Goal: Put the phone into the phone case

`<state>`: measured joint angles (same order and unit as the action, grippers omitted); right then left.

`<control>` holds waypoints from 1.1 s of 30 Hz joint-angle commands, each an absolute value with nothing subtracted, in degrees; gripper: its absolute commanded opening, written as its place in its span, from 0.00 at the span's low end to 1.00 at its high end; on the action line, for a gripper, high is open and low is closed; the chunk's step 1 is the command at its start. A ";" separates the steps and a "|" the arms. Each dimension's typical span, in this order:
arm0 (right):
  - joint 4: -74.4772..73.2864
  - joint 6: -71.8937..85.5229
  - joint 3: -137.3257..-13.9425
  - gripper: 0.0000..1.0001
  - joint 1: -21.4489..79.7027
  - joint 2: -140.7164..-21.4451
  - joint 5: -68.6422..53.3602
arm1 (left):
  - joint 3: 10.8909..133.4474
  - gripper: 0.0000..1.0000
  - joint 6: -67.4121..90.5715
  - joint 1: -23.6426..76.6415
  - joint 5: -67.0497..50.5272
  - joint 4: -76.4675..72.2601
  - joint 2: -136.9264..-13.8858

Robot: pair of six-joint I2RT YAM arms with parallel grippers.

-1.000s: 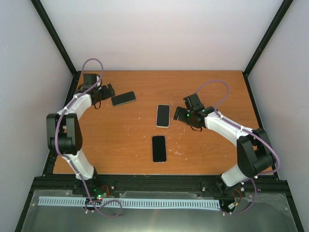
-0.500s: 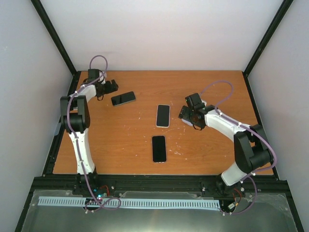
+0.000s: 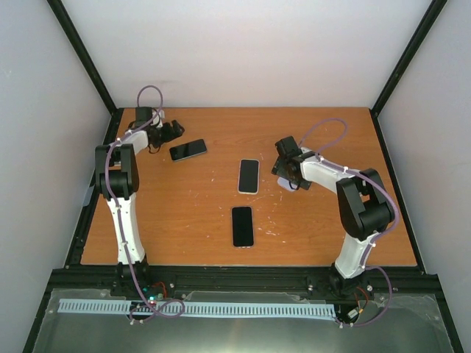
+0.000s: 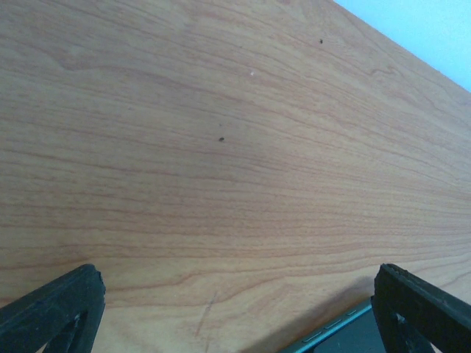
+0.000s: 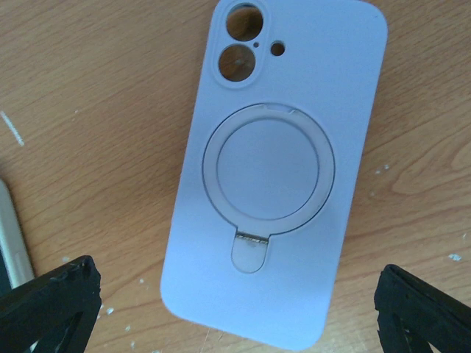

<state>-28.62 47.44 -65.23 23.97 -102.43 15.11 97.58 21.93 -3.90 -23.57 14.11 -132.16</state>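
Tabletop, phone case back-up, camera end away from right tool

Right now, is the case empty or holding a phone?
Empty: the case lies back up, and bare wood shows through its camera holes.

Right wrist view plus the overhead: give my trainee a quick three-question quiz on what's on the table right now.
1. True or false: the lavender rectangular phone case lies with its round ring stand facing up.
2. How many flat dark-screened phones lie on the orange wooden table? A two, B three, C five.
3. Fill in: the right gripper, above the case, has its jaws ___.

Key: 1 true; 2 B; 3 open.
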 commanded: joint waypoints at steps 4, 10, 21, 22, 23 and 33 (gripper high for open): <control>-29.45 46.10 -69.85 1.00 22.04 -108.26 18.99 | 91.50 0.99 25.06 -1.28 -24.47 14.89 -130.29; -29.81 44.85 -70.40 1.00 21.84 -110.08 17.29 | 86.35 0.99 25.60 0.35 -23.31 15.48 -126.29; -28.36 42.96 -67.88 0.98 21.70 -110.62 17.49 | 76.39 0.97 28.30 4.45 -23.65 16.41 -120.40; -27.98 42.67 -67.31 0.96 21.69 -110.45 17.49 | 75.40 0.97 28.65 4.79 -23.41 16.20 -119.63; -27.65 42.45 -66.71 0.95 21.64 -110.17 17.46 | 74.23 0.96 29.18 5.05 -23.20 16.09 -118.95; -25.11 41.61 -59.39 0.86 21.70 -105.54 14.52 | 63.30 0.93 33.39 8.00 -24.68 12.66 -111.57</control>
